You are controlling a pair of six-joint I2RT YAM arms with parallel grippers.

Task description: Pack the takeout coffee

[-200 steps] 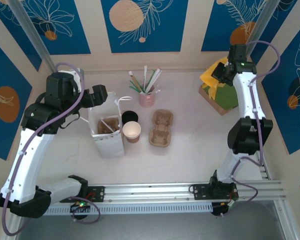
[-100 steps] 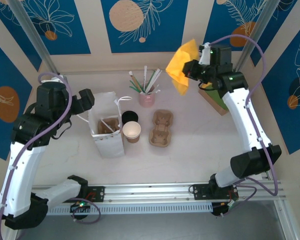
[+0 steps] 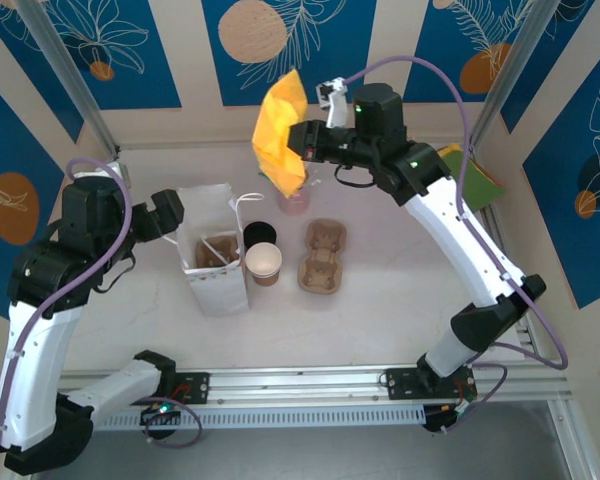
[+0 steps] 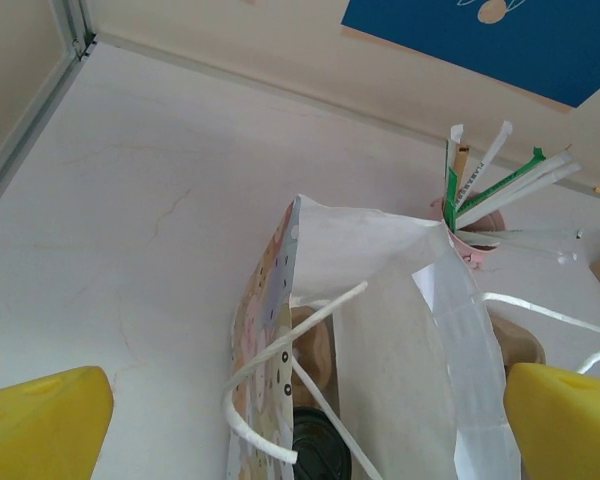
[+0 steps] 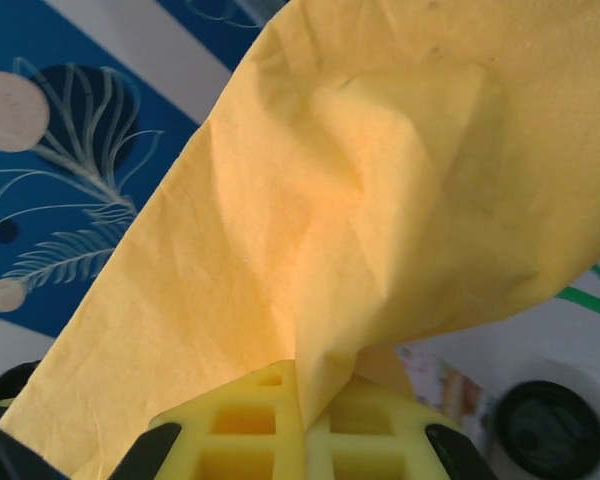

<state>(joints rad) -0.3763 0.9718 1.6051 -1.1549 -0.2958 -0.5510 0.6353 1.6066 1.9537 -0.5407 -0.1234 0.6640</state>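
The takeout coffee, a small brown paper cup with a round black plastic lid [image 3: 259, 235], is standing straight up on the pale table [image 3: 380, 300]. Its long way is running up and down. Its lid is pointing up at the top camera, so that camera is seeing the lid and almost none of the brown side. It is sitting just beside the right side of the white paper bag [image 3: 220, 288], and just behind an open brown paper cup with a pale inside [image 3: 264, 260].

The left gripper [image 3: 175, 215] is holding its jaws wide open near the bag's left side, with nothing between them. The right gripper [image 3: 306, 150] is pinching a big yellow napkin [image 3: 278, 125] with its jaws closed tight.

The napkin is hanging in front of the pink cup of straws [image 3: 293, 200] and hiding most of it. In the left wrist view, a dark round thing [image 4: 315, 455] is showing low in the bag. It is cut off, and I cannot tell what it is.
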